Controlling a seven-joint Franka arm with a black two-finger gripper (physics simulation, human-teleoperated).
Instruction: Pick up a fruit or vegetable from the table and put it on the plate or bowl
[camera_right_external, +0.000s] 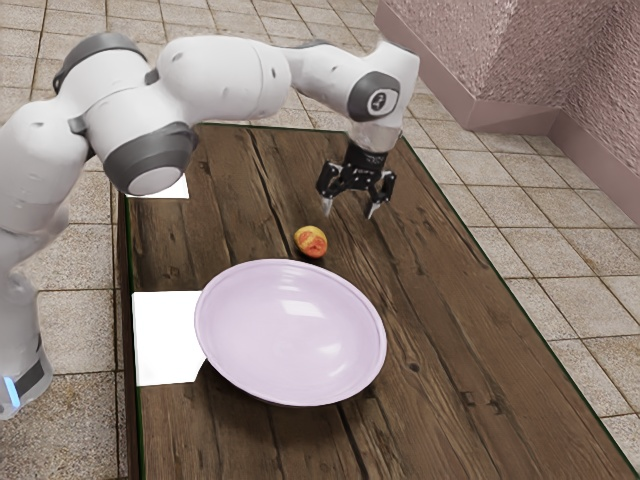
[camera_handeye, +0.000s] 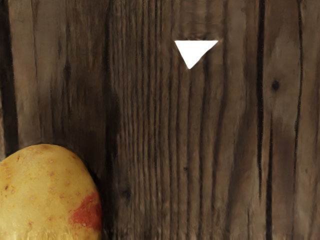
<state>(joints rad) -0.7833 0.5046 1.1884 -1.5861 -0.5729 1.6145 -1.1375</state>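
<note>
Hovering over the bench (camera_right_external: 480, 340), the gripper (camera_right_external: 350, 210) has its fingers spread apart, empty. One yellow-red fruit (camera_right_external: 311, 241) lies on the wood near it, between gripper and the one pale plate (camera_right_external: 290, 330). Two white sheets (camera_right_external: 160, 335) lie along the exterior view's left edge, one tucked under the plate.

pincer (camera_right_external: 351, 206) open above table (camera_right_external: 480, 330) | fruit (camera_right_external: 311, 241) near plate (camera_right_external: 290, 331)
</note>
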